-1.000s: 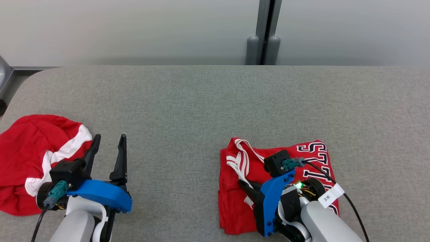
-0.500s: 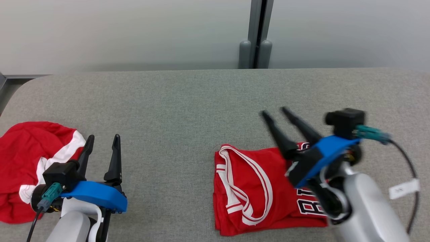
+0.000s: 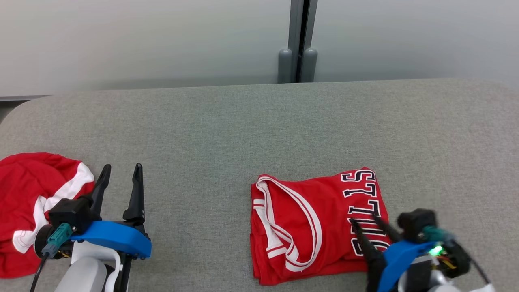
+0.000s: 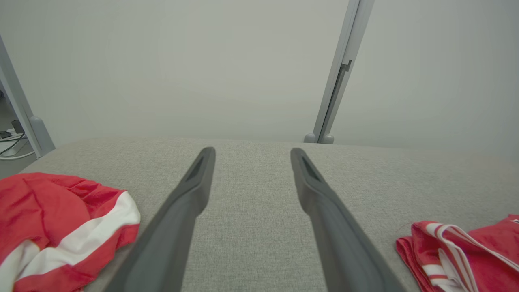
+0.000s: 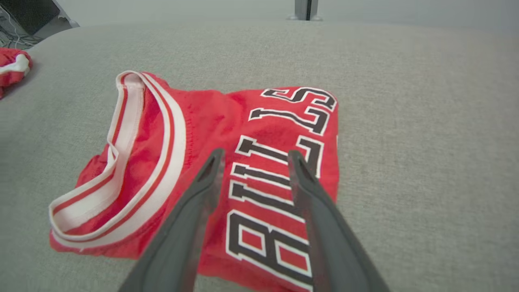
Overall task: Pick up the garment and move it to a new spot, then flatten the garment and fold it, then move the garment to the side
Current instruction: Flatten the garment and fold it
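Red cloth jersey lies folded on the grey bench; the right pincer has lifted off it, open and empty like the left pincer, so tidying its neckline seems next.

2 red garments, 2 hands, 1 grey table

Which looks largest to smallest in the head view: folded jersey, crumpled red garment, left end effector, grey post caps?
1. folded jersey
2. crumpled red garment, cut by the frame edge, so unsure against the jersey
3. left end effector, enlarged by nearness to the camera
4. grey post caps
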`<state>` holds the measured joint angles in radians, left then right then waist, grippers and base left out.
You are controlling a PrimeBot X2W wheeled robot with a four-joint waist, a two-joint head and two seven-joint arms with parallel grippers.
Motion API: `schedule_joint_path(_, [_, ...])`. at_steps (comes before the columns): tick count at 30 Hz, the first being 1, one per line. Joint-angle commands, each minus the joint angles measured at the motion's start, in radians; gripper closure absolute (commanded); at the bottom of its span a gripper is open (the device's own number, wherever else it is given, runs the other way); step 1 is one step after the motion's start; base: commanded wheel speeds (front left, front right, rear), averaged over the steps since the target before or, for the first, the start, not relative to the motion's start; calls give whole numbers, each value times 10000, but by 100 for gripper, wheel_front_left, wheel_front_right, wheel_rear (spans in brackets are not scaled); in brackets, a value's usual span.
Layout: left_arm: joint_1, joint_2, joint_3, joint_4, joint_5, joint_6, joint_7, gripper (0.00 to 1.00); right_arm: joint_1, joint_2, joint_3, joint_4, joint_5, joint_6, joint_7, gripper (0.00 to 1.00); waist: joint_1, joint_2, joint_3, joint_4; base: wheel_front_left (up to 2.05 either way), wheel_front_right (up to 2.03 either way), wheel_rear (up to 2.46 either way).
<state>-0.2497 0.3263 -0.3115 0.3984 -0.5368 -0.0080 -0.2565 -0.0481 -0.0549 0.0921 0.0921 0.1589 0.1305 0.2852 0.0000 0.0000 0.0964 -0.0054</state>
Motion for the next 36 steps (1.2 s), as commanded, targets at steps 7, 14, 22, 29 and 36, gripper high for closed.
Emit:
schedule_joint_path(7, [-59,150,-12,-158,-31,114,57,0,-568,40,2529,1202,310,3,-82,100,0,0,86,-69,0,0,0])
schedule_joint_path(14, [-307,175,-94,-204,-30,47,117,0,-1951,38,4889,2732,1381,3,76,100,0,0,287,100,0,0,0])
schedule_joint_path(22, [-458,132,-147,-40,-45,4,68,0,-3372,31,6268,3101,4914,3,-888,100,0,0,409,288,0,0,0])
schedule_joint_path(29, [-214,252,45,-81,-94,112,-13,0,-4183,29,5511,3095,5828,3,-2692,55,0,0,266,81,0,0,0])
schedule_joint_path(36, [227,189,269,-322,-150,250,-60,0,-3447,-296,2721,2675,3684,3,-3961,0,0,0,-81,-262,0,0,0])
